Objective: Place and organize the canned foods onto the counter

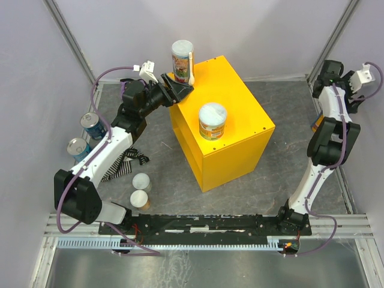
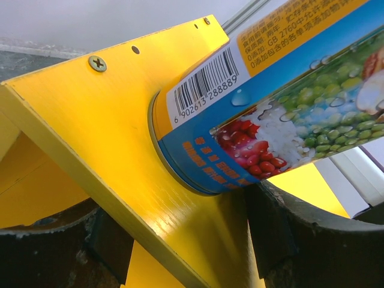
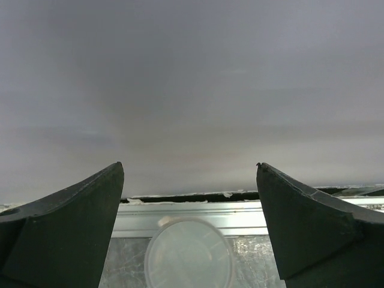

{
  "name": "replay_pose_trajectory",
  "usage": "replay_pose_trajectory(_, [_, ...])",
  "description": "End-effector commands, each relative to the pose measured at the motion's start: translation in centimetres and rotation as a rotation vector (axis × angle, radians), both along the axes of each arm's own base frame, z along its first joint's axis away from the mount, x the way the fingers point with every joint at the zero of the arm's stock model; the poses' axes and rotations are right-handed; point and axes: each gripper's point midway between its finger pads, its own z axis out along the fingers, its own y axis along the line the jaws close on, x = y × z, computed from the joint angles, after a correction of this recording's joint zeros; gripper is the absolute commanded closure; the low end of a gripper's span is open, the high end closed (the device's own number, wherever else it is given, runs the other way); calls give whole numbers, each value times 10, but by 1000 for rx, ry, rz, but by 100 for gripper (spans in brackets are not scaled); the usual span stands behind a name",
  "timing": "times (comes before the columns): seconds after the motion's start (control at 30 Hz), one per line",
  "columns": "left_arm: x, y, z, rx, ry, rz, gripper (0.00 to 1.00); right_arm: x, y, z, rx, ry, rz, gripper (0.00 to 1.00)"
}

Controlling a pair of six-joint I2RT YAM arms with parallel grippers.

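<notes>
Tube (image 1: 182, 59) upright on counter (image 1: 246, 114) corner, left gripper (image 1: 183, 87) beside.

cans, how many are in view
7. Two on the counter: a tall can at its far corner by the left gripper, a tub mid-top. Two blue tins by the left wall. Two white-lidded tubs in front. One can, mostly hidden behind the right arm.
</notes>
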Motion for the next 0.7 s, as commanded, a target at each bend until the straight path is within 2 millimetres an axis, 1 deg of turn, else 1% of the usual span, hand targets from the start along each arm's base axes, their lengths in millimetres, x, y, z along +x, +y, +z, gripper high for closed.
replay_pose_trajectory(0.0, [-7,16,59,-33,-200,50,26,-24,6,41,-10,-173,-48,1])
replay_pose_trajectory(0.1, [-9,16,58,-27,-201,45,26,-36,10,41,-6,-187,-61,1])
replay_pose_trajectory(0.23, [-10,16,61,-22,-211,36,26,-51,14,43,-5,-214,-76,1])
replay_pose_trajectory(0.33, [-10,17,61,-16,-214,36,26,-60,19,41,10,-243,-88,1])
replay_pose_trajectory(0.5, [-9,17,59,-12,-216,39,26,-64,19,40,12,-267,-119,1])
replay_pose_trajectory(0.67, [-9,18,61,-5,-223,43,26,-56,18,38,17,-316,-130,1])
